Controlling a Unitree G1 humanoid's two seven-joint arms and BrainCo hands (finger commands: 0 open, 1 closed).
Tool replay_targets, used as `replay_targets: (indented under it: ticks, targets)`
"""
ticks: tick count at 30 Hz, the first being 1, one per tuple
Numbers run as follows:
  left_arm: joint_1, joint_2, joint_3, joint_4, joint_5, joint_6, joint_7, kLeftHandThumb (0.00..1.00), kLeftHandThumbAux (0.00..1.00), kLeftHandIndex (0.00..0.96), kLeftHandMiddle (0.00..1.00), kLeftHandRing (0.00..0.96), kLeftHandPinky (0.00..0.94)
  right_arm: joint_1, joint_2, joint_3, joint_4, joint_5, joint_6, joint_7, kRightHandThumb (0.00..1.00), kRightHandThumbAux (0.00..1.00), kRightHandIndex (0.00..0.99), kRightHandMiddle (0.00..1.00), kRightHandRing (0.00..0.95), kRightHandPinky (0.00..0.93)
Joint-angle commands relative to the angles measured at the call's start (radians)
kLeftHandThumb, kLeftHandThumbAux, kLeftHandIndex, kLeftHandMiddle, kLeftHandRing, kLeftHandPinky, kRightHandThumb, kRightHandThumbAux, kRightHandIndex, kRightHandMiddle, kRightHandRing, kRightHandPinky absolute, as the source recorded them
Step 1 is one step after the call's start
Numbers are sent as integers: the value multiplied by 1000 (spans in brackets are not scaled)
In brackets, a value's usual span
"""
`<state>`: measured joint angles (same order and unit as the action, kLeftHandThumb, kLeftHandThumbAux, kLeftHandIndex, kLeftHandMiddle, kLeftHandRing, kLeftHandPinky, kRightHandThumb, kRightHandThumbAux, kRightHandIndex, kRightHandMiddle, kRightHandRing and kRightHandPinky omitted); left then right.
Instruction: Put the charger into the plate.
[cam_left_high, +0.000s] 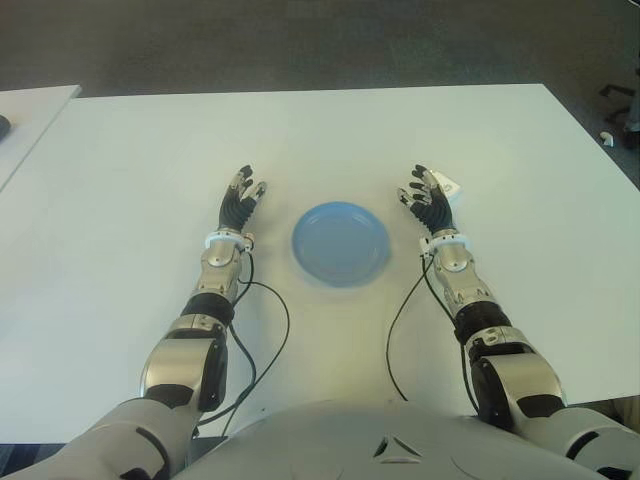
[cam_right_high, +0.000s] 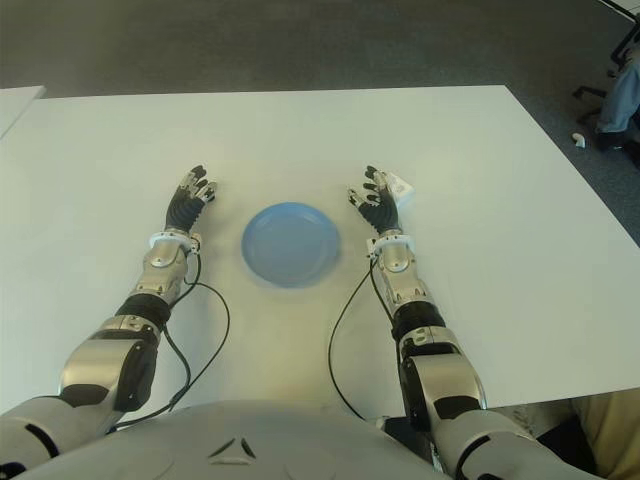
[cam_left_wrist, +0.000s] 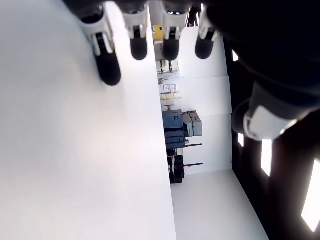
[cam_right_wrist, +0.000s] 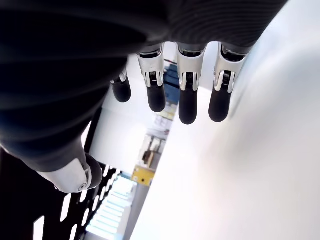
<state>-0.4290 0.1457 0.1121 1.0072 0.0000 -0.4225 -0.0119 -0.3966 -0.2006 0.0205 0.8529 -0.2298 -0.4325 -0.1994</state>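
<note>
White tabletop (cam_left_high: 120, 180) is seen filling most of both eye views, with a round blue plate (cam_left_high: 341, 243) lying flat on it near the middle; the plate is taken as the landmark. To the left of the plate, just apart from its rim, the left hand (cam_left_high: 240, 205) is seen on its edge, palm toward the plate, at the end of its outstretched arm. Its fingers (cam_left_wrist: 108, 65) are held straight and slightly spread in the left wrist view, and nothing is gripped between them. A black cable (cam_left_high: 268, 340) is seen trailing from that forearm across the table, on the near side of the plate. Nothing is seen inside the plate. To the right of the plate, also just apart from its rim, the right hand (cam_left_high: 428, 200) is seen on its edge, palm toward the plate, its 4 fingers (cam_right_wrist: 188, 100) extended side by side and relaxed in the right wrist view, closed on nothing. The charger (cam_left_high: 449, 188), a small white block, lies on the table on the far right side of that hand, just beside its fingertips; whether it is touched by them cannot be told. It lies outside the plate, to its right.
</note>
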Motion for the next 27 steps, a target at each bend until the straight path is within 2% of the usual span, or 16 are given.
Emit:
replay_targets:
  ticks: [1,11,19,27]
  targets:
    - [26,-15,-4,37,2,40,1,219,547,0,0,0,10,-19,-15,13,57,-32,-74,-55,541,596,12,140,166,205]
    - [26,-17,-4,40,2,42,4,223,554,0,0,0,9,-76,-46,5,126,-41,-130,-89,489,573,4,125,155,187]
    - [26,-21,-2,43,0,41,4,231,560,0,0,0,10,-132,-76,7,164,-49,-115,-98,477,568,0,108,134,163]
    - [27,-27,-4,42,2,41,9,223,547,0,0,0,5,-229,-121,52,269,-125,-83,-163,487,525,0,83,105,141]
